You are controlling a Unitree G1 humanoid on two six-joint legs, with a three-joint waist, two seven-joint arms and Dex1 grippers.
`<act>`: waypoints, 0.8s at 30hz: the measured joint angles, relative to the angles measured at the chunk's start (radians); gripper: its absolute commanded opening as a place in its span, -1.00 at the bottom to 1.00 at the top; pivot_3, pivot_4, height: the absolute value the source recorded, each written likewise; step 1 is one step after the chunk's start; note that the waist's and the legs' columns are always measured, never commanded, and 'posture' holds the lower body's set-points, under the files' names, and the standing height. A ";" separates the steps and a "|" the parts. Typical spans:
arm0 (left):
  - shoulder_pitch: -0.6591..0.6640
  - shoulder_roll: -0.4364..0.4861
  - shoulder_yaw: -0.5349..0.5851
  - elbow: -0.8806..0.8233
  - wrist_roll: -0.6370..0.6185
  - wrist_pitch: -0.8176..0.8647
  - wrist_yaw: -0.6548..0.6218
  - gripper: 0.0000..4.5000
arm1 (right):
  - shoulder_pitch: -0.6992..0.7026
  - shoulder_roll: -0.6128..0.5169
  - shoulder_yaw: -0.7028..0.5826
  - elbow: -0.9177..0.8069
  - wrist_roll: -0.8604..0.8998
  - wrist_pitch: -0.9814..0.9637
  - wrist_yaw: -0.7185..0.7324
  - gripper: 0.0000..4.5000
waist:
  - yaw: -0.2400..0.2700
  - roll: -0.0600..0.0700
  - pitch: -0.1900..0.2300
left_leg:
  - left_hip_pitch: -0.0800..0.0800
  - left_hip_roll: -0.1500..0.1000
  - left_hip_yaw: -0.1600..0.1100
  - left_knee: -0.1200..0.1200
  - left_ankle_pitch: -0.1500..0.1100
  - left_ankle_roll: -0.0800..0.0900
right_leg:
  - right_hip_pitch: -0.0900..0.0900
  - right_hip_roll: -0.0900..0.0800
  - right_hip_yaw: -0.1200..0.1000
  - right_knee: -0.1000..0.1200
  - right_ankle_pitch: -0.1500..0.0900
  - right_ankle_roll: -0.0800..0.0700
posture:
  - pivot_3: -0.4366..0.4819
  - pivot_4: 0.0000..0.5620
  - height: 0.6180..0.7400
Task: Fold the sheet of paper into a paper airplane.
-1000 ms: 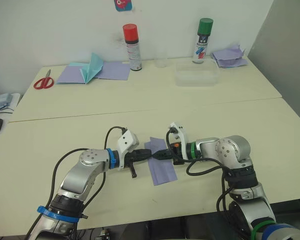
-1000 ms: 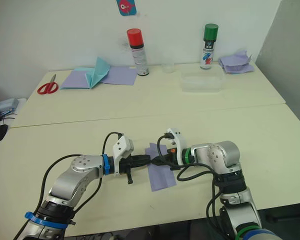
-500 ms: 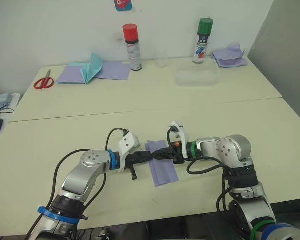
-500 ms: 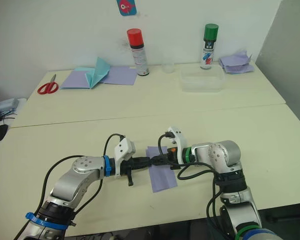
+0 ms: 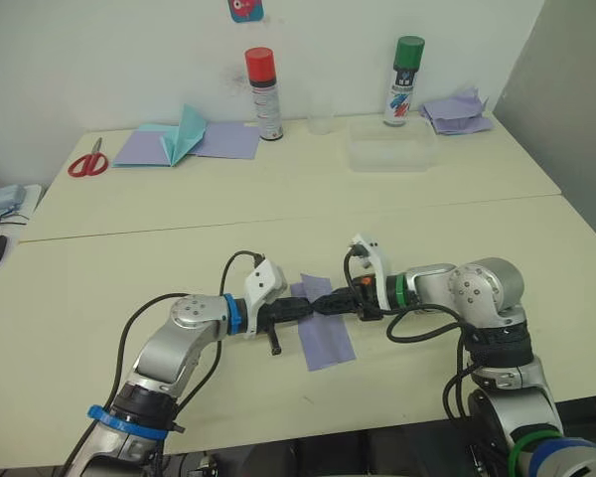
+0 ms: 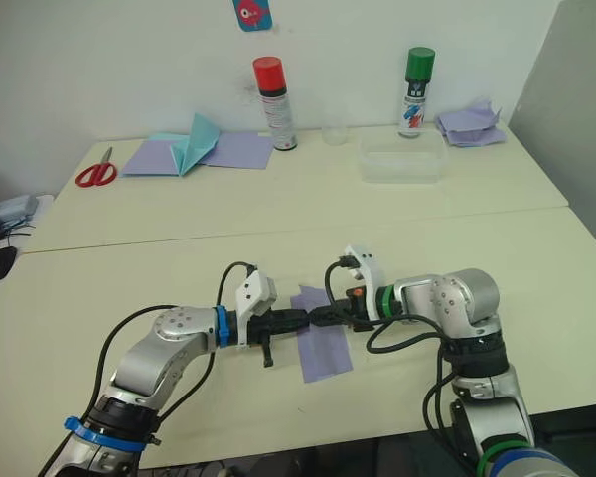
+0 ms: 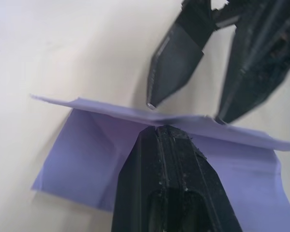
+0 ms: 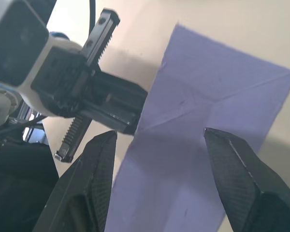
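The sheet of paper (image 5: 325, 328), pale lavender and creased, lies folded on the near table between my two grippers. My left gripper (image 5: 304, 308) is shut, its fingertips (image 7: 159, 131) pinching the paper's left edge, which stands slightly raised. My right gripper (image 5: 330, 302) faces it from the right, tip to tip. Its fingers (image 8: 104, 159) stand open just above the paper with nothing between them. In the left wrist view the right gripper (image 7: 183, 111) hovers just past the paper's raised edge.
On the far table are red scissors (image 5: 86, 162), a teal pointed paper shape (image 5: 184, 134) on flat lavender sheets (image 5: 226, 142), a red-capped can (image 5: 261, 91), a clear cup (image 5: 321, 114), a clear box (image 5: 389, 151), a green-capped can (image 5: 405, 79) and a heap of lavender sheets (image 5: 459, 111).
My right gripper has opened and let go of the paper, its arm drawing slightly right. The left gripper stays shut at the paper's left edge.
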 measured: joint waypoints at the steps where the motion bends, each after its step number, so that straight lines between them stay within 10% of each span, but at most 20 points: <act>1: -0.004 -0.005 0.000 0.000 0.000 0.002 0.000 -1.00 | 0.000 0.003 0.000 -0.004 0.006 0.009 0.000 0.31 | 0.000 0.000 0.000 | 0.000 0.000 0.000 0.000 0.000 0.000 | 0.000 0.000 0.000 0.000 0.000 0.000 | -0.05 -0.47 1.00; 12: -0.024 -0.028 -0.003 0.005 0.000 0.007 -0.003 -1.00 | 0.008 -0.020 0.017 -0.006 0.009 0.018 -0.003 0.31 | 0.000 0.000 0.000 | 0.000 0.000 0.000 0.000 0.000 0.000 | 0.000 0.000 0.000 0.000 0.000 0.000 | -0.05 -0.47 1.00; 21: -0.022 -0.003 -0.018 0.006 0.015 0.003 -0.015 -1.00 | 0.020 -0.028 0.014 0.017 -0.011 -0.020 -0.020 -0.99 | 0.000 0.000 0.000 | 0.000 0.000 0.001 0.000 0.000 0.000 | 0.000 0.000 0.000 0.000 0.000 0.000 | -0.05 -0.47 1.00; 24: -0.011 0.028 -0.018 0.019 0.039 -0.006 -0.012 -1.00 | 0.029 0.007 -0.016 0.025 -0.012 -0.012 -0.043 -0.99 | -0.001 0.000 0.000 | 0.000 0.000 0.001 0.000 0.000 0.000 | 0.000 0.000 0.000 0.000 0.000 0.000 | -0.05 -0.47 1.00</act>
